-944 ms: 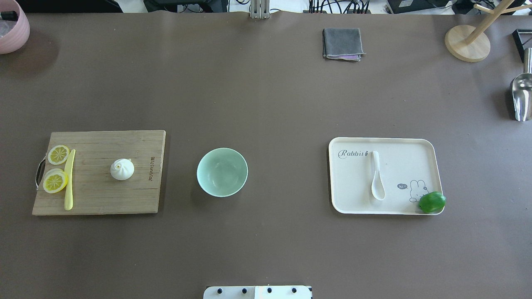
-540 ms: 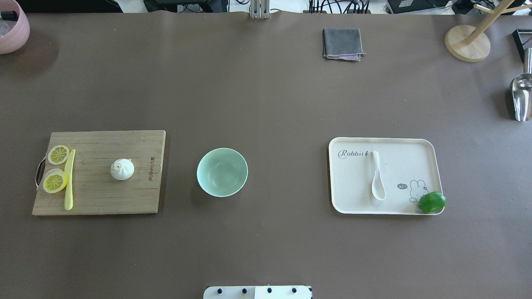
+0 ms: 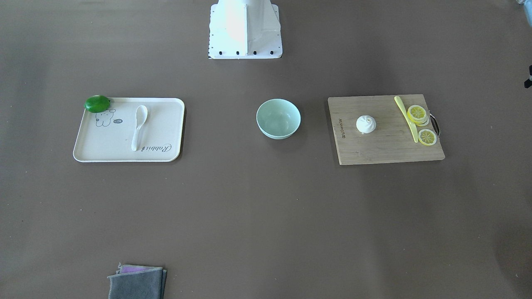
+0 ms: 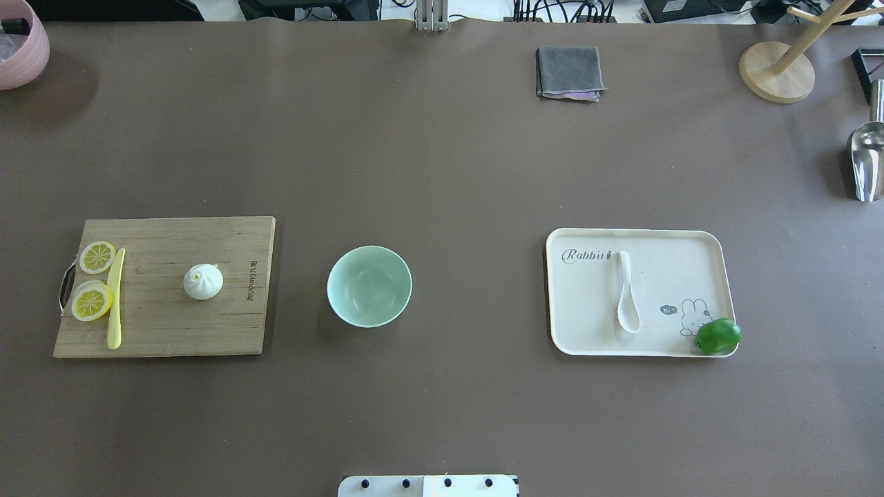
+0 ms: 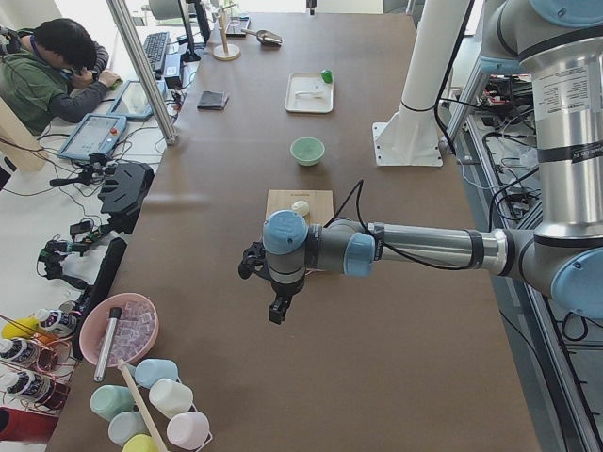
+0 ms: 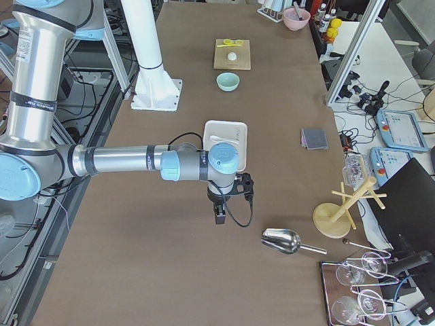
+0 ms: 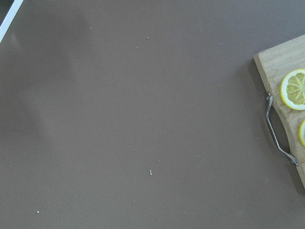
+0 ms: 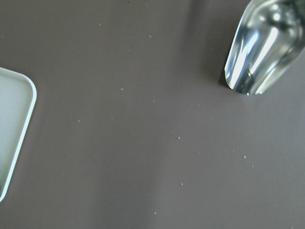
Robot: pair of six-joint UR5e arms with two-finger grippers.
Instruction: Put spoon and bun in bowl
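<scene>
The white spoon [image 4: 627,293] lies on the cream tray [image 4: 690,255] at the right, scoop toward the robot. The white pleated bun [image 4: 203,281] sits on the wooden cutting board [image 4: 166,324] at the left. The empty mint-green bowl [image 4: 369,286] stands between them on the table. Neither gripper shows in the overhead or front view. The left gripper [image 5: 275,311] hangs over bare table beyond the board's handle end. The right gripper [image 6: 219,216] hangs over bare table between the tray and a metal scoop. I cannot tell whether either is open or shut.
Three lemon slices [image 4: 92,301] and a pale-yellow knife [image 4: 114,304] lie on the board's left end. A green lime [image 4: 718,336] sits on the tray's near right corner. A grey cloth [image 4: 569,72], the metal scoop [image 4: 867,159], a wooden stand [image 4: 777,69] and a pink bowl [image 4: 21,48] line the table's edges.
</scene>
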